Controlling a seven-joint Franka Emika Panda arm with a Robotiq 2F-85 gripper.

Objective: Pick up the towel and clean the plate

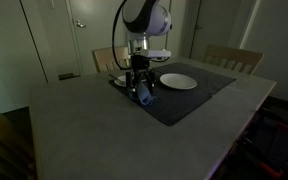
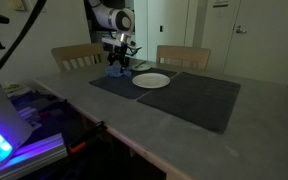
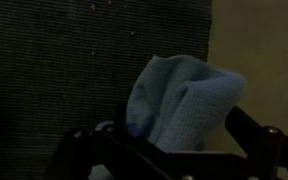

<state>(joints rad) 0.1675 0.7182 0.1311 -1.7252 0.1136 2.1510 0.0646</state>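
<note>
Over the dark woven placemat (image 3: 64, 60), the end effector (image 3: 169, 142) is open around a crumpled blue towel (image 3: 179, 95) near the round white plate (image 1: 178, 81).

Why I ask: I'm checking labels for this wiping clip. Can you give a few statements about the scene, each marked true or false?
1. The jaws are open around a blue towel. True.
2. The white plate sits on bare tabletop. False: it lies on the dark mat.
3. The towel is spread across the plate. False: it is bunched between the open jaws beside the plate, over the mat.
4. Two chairs stand at the far edge of the table. True.
</note>
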